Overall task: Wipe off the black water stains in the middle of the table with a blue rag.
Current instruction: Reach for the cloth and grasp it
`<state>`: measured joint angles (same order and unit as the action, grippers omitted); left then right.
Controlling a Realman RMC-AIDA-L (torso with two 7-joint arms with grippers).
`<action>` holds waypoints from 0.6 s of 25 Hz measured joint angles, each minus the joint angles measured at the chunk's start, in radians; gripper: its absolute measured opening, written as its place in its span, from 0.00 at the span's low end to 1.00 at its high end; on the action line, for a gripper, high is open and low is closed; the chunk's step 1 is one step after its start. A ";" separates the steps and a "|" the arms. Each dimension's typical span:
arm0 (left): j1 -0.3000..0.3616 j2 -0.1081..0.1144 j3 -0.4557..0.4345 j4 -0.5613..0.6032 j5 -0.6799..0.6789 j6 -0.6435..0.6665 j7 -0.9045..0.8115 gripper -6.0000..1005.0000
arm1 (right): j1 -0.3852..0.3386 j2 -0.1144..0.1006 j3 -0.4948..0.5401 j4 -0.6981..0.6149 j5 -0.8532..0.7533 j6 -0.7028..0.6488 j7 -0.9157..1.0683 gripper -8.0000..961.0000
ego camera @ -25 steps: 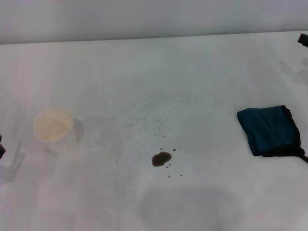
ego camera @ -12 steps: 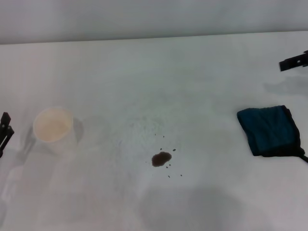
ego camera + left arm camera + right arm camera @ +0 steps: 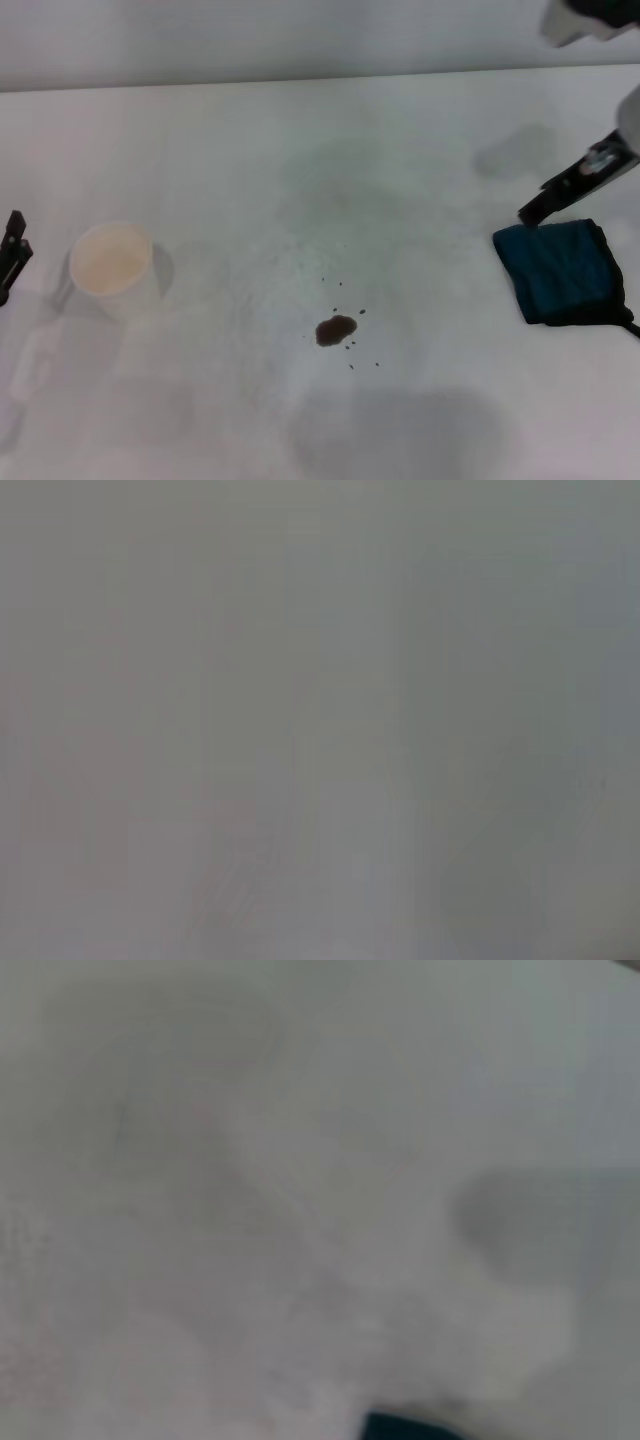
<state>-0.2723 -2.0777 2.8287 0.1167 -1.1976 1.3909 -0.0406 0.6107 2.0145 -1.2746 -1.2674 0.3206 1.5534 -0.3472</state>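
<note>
The black water stains (image 3: 335,329), a small dark oval blot with tiny specks around it, lie near the middle of the white table (image 3: 300,160). The blue rag (image 3: 560,272) lies folded at the table's right side. My right gripper (image 3: 530,212) hangs just above the rag's far left corner, with one dark finger showing. A dark edge at the bottom of the right wrist view (image 3: 410,1428) may be the rag. My left gripper (image 3: 10,255) is at the left edge of the head view, beside the cup. The left wrist view shows only the blurred pale wall.
A white paper cup (image 3: 110,265) stands upright at the left, well away from the stains. The table's far edge meets a pale wall at the back.
My right arm has come in from the right edge and down toward the rag's far left corner. My left gripper has stayed at the left edge. Rag, stains and cup have not moved.
</note>
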 joint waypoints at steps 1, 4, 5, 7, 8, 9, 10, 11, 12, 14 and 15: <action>-0.002 0.000 0.000 -0.002 0.000 -0.001 0.000 0.87 | 0.006 0.002 -0.037 -0.002 0.000 0.000 0.034 0.84; -0.015 0.000 0.000 -0.018 0.000 -0.003 0.000 0.87 | 0.021 0.001 -0.106 0.023 0.001 0.001 0.109 0.84; -0.017 0.000 0.000 -0.020 -0.001 -0.002 0.000 0.87 | 0.028 0.001 -0.115 0.039 0.001 0.001 0.123 0.84; -0.021 0.001 0.000 -0.026 -0.006 0.002 0.000 0.87 | 0.040 0.002 -0.124 0.072 0.000 0.002 0.145 0.84; -0.023 0.001 0.000 -0.027 -0.010 0.003 0.001 0.87 | 0.043 0.003 -0.124 0.086 0.001 0.002 0.153 0.84; -0.024 0.001 0.000 -0.027 -0.012 0.003 0.001 0.87 | 0.046 0.003 -0.125 0.101 0.001 0.001 0.160 0.84; -0.027 0.001 0.000 -0.027 -0.018 0.003 0.001 0.87 | 0.049 0.003 -0.126 0.114 0.001 0.000 0.166 0.84; -0.027 0.001 0.000 -0.028 -0.021 0.003 0.001 0.87 | 0.052 0.003 -0.127 0.127 0.000 -0.002 0.172 0.84; -0.027 0.002 0.000 -0.029 -0.023 0.003 0.001 0.87 | 0.054 0.003 -0.128 0.142 -0.002 -0.006 0.179 0.84; -0.031 0.002 -0.001 -0.040 -0.025 0.004 0.001 0.87 | 0.058 0.002 -0.132 0.172 -0.004 -0.017 0.192 0.84; -0.033 0.002 -0.001 -0.048 -0.026 0.004 0.002 0.87 | 0.061 0.000 -0.134 0.189 -0.005 -0.023 0.197 0.84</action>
<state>-0.3057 -2.0757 2.8272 0.0692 -1.2238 1.3945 -0.0387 0.6713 2.0148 -1.4083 -1.0788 0.3151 1.5304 -0.1506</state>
